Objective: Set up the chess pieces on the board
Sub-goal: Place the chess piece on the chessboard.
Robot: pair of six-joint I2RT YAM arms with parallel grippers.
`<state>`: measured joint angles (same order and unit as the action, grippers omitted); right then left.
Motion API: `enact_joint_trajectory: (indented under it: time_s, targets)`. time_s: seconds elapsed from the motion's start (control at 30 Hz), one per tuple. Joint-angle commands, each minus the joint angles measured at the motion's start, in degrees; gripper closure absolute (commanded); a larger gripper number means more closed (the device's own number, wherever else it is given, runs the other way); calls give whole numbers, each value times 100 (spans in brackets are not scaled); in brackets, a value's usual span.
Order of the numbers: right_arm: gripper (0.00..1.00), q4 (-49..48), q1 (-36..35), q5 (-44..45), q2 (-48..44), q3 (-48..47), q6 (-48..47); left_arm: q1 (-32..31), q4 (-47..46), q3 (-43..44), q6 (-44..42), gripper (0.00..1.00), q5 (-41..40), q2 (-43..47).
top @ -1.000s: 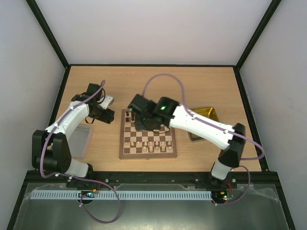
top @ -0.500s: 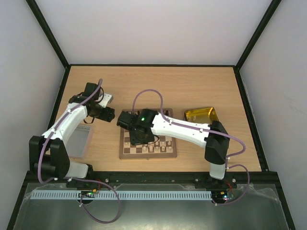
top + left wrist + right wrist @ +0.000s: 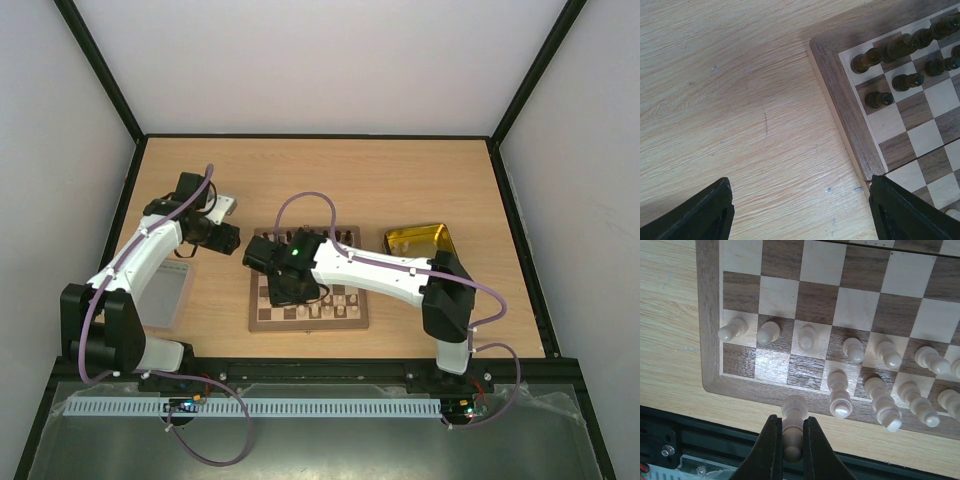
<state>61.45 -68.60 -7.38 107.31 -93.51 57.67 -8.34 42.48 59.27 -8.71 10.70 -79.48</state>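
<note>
Lid (image 3: 165, 295): flat on the table (image 3: 740, 100), well left of the board (image 3: 840, 105), beside its near half.

Left end effector (image 3: 801, 212): hovers just off the board's far-left corner, above bare table. Its fingers (image 3: 705, 212) are spread wide, with nothing between them.

Board: lies square on the table between the two arms. The wrist view shows its far-left corner, with the dark border and the first checks.

Dark pieces (image 3: 879, 99): stand upright in two rows along the board's far edge, starting at the far-left corner square.

Cream pieces (image 3: 806, 338): a row of small ones stands on the second rank from the board's near edge, one to a square from the left column on. Taller ones stand behind them on the near rank, from about the fourth column rightward.

Right end effector (image 3: 791, 421): over the board's near-left part, clamped on a cream piece.

Held piece (image 3: 795, 409): gripped by its upper part with its wide base clear of the fingertips. It hangs over the board's near border, a little right of the near-left corner.

Tray (image 3: 420, 238): yellow, on the table just right of the board's far-right corner, partly hidden by the right arm.
</note>
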Motion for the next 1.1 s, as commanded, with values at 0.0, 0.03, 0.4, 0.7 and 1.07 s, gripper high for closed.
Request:
enact_joint_trajectory:
  time_s: [0.0, 0.03, 0.4, 0.7, 1.07]
  targets:
    - [98, -26, -13, -21, 226, -127, -56, 16, -10, -64, -3, 25, 119, 18]
    - [98, -17, -13, -22, 262, -136, -69, 16, -18, -64, -4, 25, 132, 18]
    - [98, -108, -19, 26, 584, -251, -107, 16, -55, -104, 9, 25, 133, 62]
    - [98, -285, -22, -33, 612, -77, -50, 16, -64, -145, 1, 25, 125, 133]
    - [98, -273, -22, -62, 690, 22, 47, 16, -62, -167, 1, 24, 123, 203]
